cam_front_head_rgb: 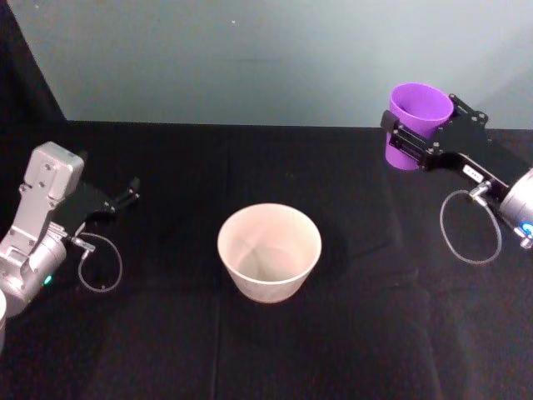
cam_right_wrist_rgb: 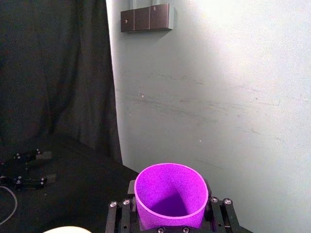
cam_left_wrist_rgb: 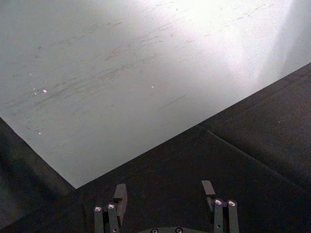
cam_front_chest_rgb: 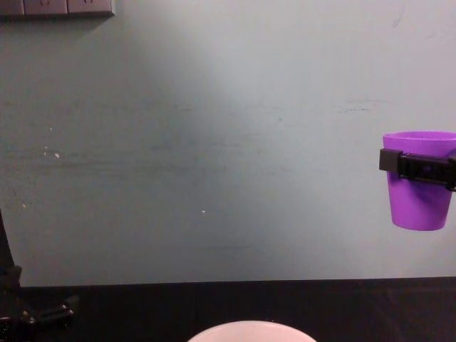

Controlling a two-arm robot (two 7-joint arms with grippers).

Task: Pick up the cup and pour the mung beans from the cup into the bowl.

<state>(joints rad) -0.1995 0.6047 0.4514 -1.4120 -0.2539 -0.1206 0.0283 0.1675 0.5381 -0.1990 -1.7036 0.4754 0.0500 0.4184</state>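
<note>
My right gripper (cam_front_head_rgb: 414,132) is shut on the purple cup (cam_front_head_rgb: 414,125) and holds it upright, well above the table at the right. In the chest view the cup (cam_front_chest_rgb: 420,178) hangs high at the right edge, clamped by a black finger (cam_front_chest_rgb: 417,165). The right wrist view looks into the cup (cam_right_wrist_rgb: 170,201); I see only purple inside it, and no mung beans show. The pale bowl (cam_front_head_rgb: 269,252) stands at the table's centre, left of and below the cup; its rim (cam_front_chest_rgb: 249,332) shows at the chest view's bottom. My left gripper (cam_front_head_rgb: 132,190) rests open at the left.
Black cloth (cam_front_head_rgb: 166,333) covers the table, with a grey wall (cam_front_head_rgb: 250,58) behind it. A cable loop (cam_front_head_rgb: 470,229) hangs under the right arm, another (cam_front_head_rgb: 100,265) by the left arm. A socket strip (cam_right_wrist_rgb: 146,17) sits on the wall.
</note>
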